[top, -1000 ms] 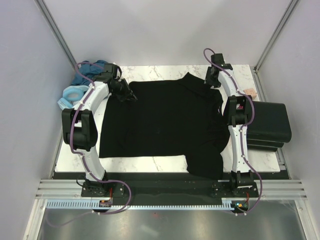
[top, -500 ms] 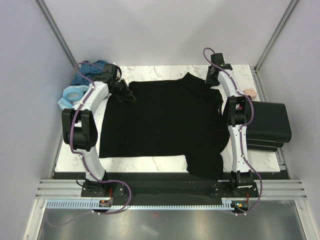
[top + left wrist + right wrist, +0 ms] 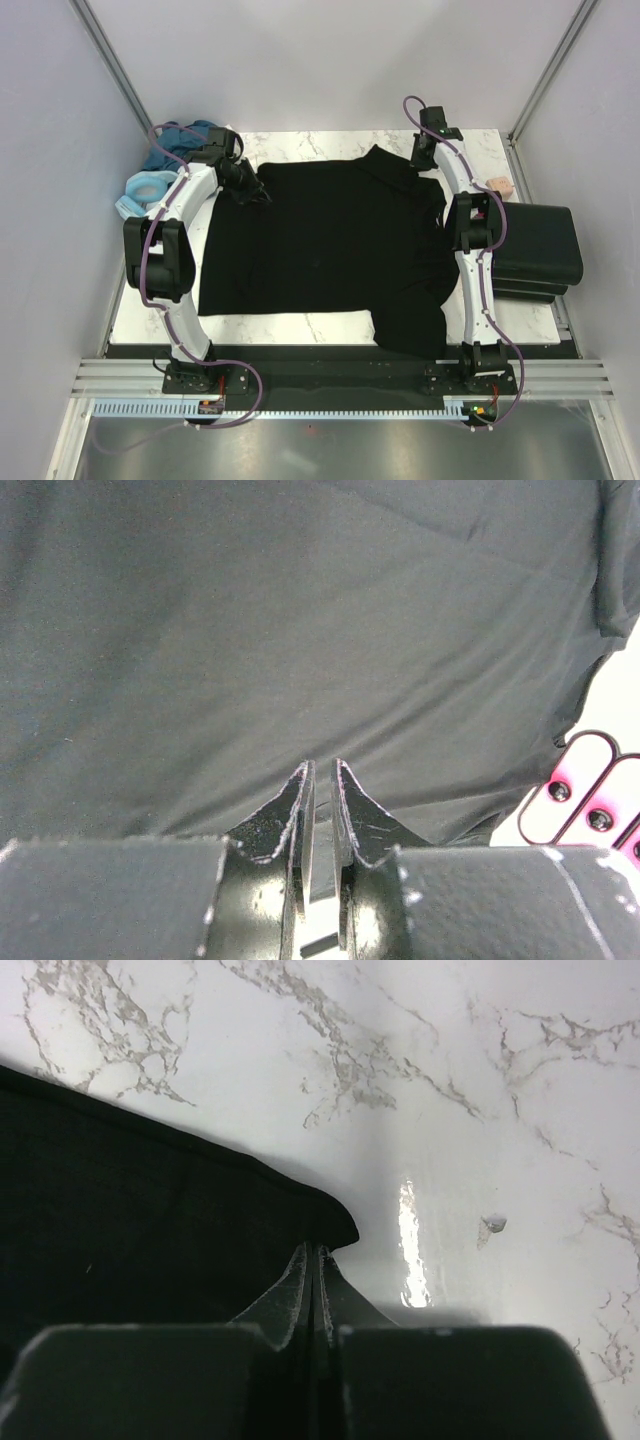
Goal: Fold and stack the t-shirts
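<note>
On the table (image 3: 300, 326), arms stretched far, left tool (image 3: 320, 770) above the black t-shirt and right tool (image 3: 315, 1250) closed at its corner.

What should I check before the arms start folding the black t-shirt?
1. Grip of the right gripper on the black t-shirt at its far corner: cannot tell.
2. Cloth between the fingers of the left gripper: cannot tell.
3. The black t-shirt lies flat on the table: ok.
4. Top of the folded black stack is free: ok.
5. The unfolded shirts at far left lie apart from it: ok.
</note>
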Robot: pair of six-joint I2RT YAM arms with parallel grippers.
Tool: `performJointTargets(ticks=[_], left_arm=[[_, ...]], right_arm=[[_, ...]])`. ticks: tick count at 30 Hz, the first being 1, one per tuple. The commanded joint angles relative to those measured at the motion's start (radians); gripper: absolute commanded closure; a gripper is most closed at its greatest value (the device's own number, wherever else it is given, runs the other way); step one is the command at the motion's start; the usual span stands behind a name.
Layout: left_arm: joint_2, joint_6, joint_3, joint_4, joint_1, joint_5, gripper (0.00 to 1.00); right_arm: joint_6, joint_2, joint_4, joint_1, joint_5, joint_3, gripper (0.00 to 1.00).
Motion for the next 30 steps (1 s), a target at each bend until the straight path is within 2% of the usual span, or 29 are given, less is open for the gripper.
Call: performJointTargets(ticks=[1, 7, 14, 21, 26, 30], left_arm=[[-0.039, 0.045, 0.022, -0.014, -0.003, -0.017, 0.82], [-0.033, 0.045, 0.019, -0.014, -0.001, -0.017, 0.82], [-0.024, 0.041, 0.022, -0.013, -0.001, -0.027, 0.82], [0.002, 0.019, 0.047, 0.002, 0.006, -0.067, 0.82], [0.068, -0.001, 0.119, -0.001, 0.032, -0.205, 0.78], [0.171, -0.017, 0.272, -0.031, 0.06, -0.296, 0.77]], right_arm=[[-0.017, 0.028, -0.001, 0.013, -0.001, 0.018, 1.0], [-0.014, 0.002, 0.044, 0.013, 0.043, -0.008, 1.0], [-0.004, -0.102, 0.205, 0.032, 0.083, -0.096, 1.0], [-0.001, -0.179, 0.249, 0.041, 0.088, -0.156, 1.0], [-0.014, -0.222, 0.252, 0.05, 0.102, -0.206, 1.0], [-0.011, -0.297, 0.267, 0.055, 0.124, -0.283, 1.0]])
